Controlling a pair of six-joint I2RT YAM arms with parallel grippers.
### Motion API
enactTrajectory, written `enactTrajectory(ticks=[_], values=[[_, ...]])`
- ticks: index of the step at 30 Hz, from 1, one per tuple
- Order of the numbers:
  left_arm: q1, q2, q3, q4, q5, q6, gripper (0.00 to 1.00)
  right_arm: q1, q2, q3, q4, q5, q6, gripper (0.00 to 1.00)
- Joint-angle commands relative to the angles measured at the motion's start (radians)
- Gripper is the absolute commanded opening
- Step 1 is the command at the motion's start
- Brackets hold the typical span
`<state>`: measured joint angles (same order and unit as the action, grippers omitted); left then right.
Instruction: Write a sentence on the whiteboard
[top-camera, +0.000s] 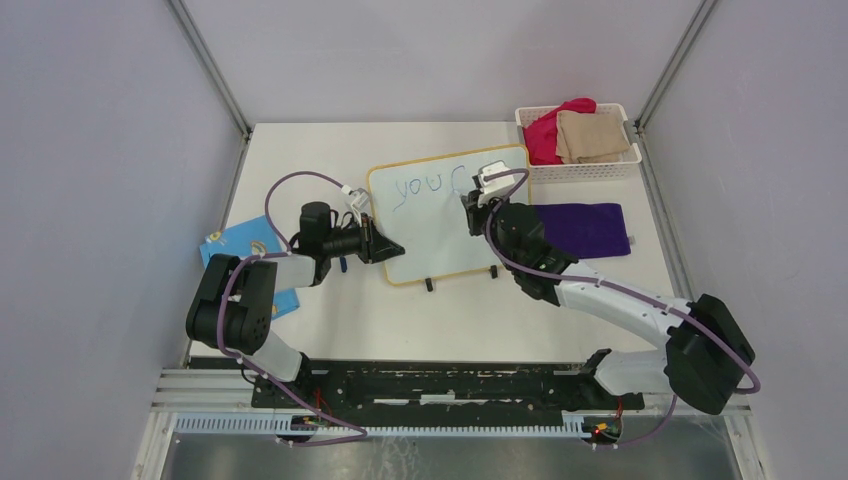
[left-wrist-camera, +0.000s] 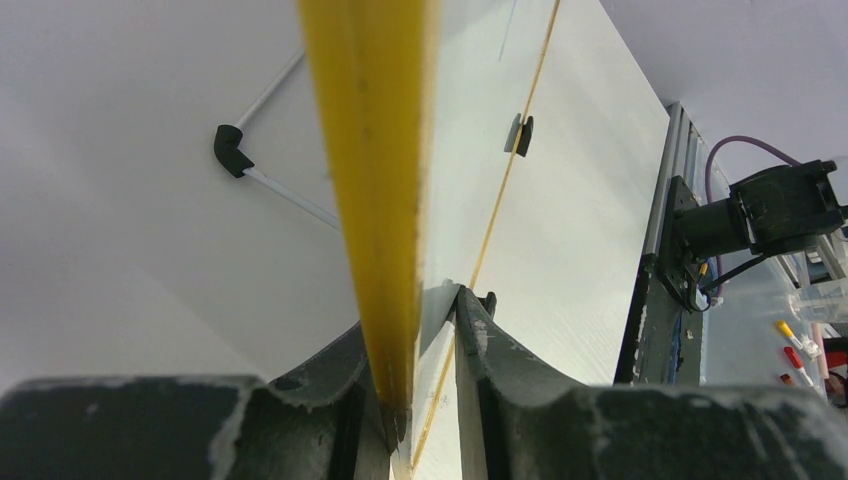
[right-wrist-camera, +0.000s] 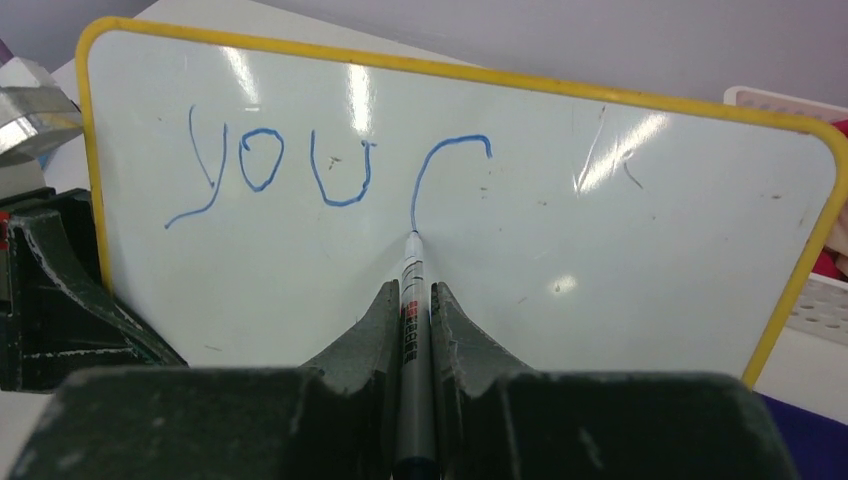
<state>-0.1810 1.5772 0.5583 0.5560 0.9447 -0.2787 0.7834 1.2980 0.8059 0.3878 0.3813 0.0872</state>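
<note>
Mid-letter: right gripper (right-wrist-camera: 412, 292) pinches marker (right-wrist-camera: 410, 340) on whiteboard (right-wrist-camera: 600, 260); left gripper (left-wrist-camera: 415, 320) pinches its edge.
Risk: hard tip pressure could tilt whiteboard, skewing the sentence (right-wrist-camera: 330, 172).

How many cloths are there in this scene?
3. A red cloth and a tan cloth lie in the white plastic basket at the far right; a purple cloth lies flat just in front of that basket. The basket may hide more.
</note>
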Motion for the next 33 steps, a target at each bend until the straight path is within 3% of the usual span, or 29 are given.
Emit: enactTrajectory(ticks=[1,10,17,33], values=[[-0.008,0.008,-0.001,-0.065,-0.096,0.073,0.02,-0.007,-0.029,-0.050,-0.025,0.034,0.011,0.00],[-0.008,0.007,0.000,-0.070,-0.101,0.076,0.02,-0.021,-0.072,-0.053,-0.053,0.164,0.022,0.00],[-0.008,0.008,0.000,-0.070,-0.103,0.076,0.02,-0.022,-0.182,-0.133,0.073,0.106,0.012,0.00],[-0.011,0.007,0.000,-0.073,-0.106,0.078,0.02,-0.038,-0.110,-0.017,0.065,0.079,-0.002,0.00]])
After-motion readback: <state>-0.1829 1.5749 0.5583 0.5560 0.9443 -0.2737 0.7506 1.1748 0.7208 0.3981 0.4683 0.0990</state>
